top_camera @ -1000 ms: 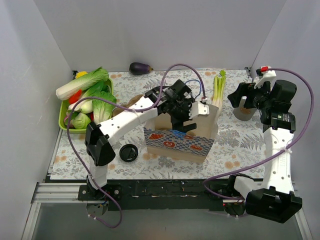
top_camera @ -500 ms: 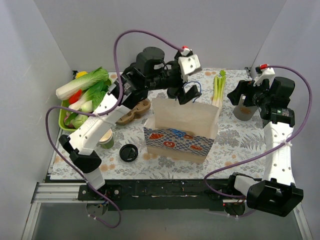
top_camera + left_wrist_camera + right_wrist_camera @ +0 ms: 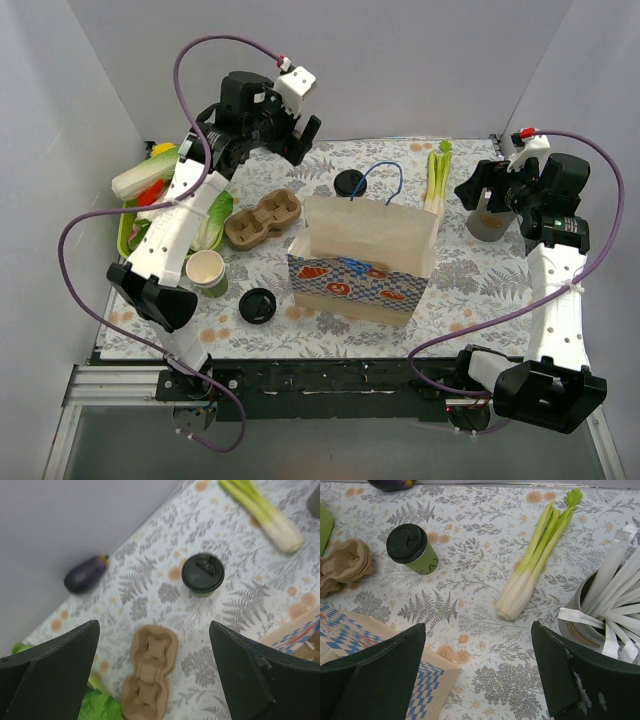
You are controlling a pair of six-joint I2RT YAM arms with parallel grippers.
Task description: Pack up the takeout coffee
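While L fingers [image 3: 55,677] & R fingers [image 3: 372,677] gape empty, 1 takeout coffee [image 3: 349,182] stands behind 1 bag [image 3: 365,250].

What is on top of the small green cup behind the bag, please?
A round black lid closes the cup. Whatever is inside the cup cannot be seen, because the lid covers it.

The takeout coffee [image 3: 412,549] is a green cup under a black lid. The surface [image 3: 470,587] is pale, printed with grey ferns and orange blossoms. The paper bag [image 3: 365,235] is tan, banded in blue-and-white checks with red shapes. Dark purple eggplant [image 3: 86,573], brown cup carrier [image 3: 150,672], pale green celery [image 3: 537,555].
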